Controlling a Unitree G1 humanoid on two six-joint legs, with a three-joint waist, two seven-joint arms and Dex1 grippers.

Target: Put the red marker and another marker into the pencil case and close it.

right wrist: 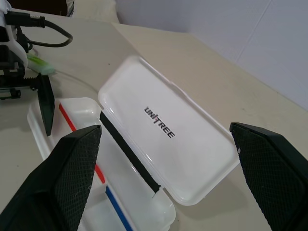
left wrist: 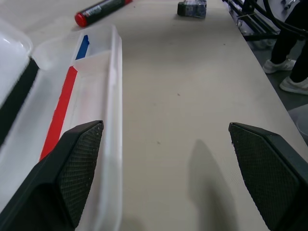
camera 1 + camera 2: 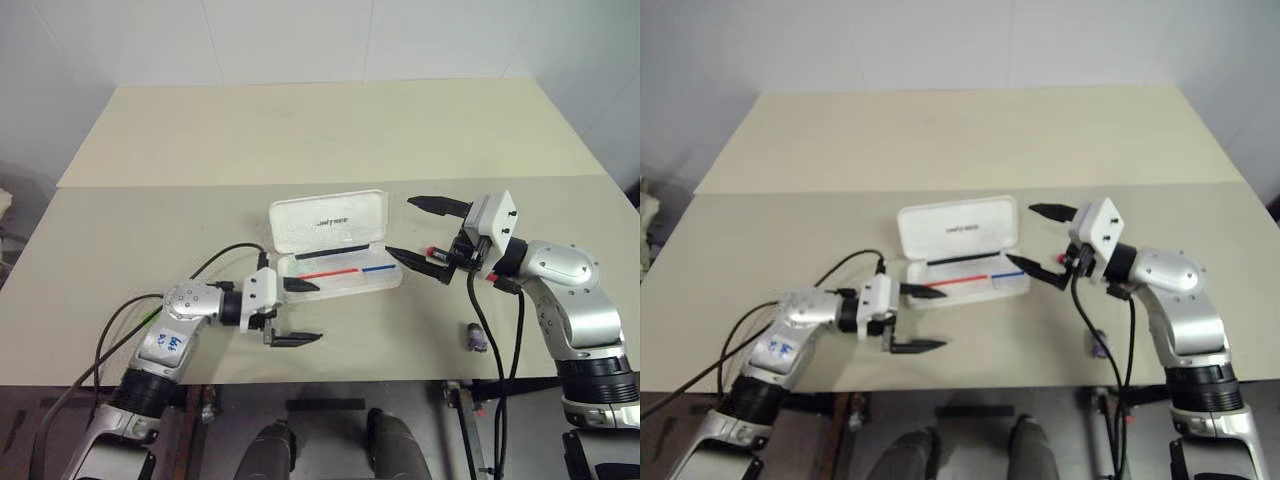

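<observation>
The pencil case [image 3: 335,250] sits open in the middle of the tan table [image 3: 300,130], its lid [image 3: 328,221] flung back flat behind the tray, the dark lettering on the lid facing up, and the red and blue stripes running along the tray floor. The left gripper [image 3: 297,312] hovers at the tray's left end with its two black fingers spread wide and nothing between them; one finger reaches over the tray's near-left corner, the other hangs over bare table in front of the case. Over on the other side, the right gripper [image 3: 423,232] is just as wide open and just as empty, one finger level with the lid's right edge, the other pointing in at the tray's right end. The red marker [image 2: 101,10] lies on the table just past the right end of the case, under the right gripper, red cap showing clearly in the left wrist view. The light-green marker [image 1: 39,65] pokes out on the table beside the left arm's wrist, outside the case. A short dark stub [image 3: 477,337] rests near the table's front edge, well to the right of the case.
</observation>
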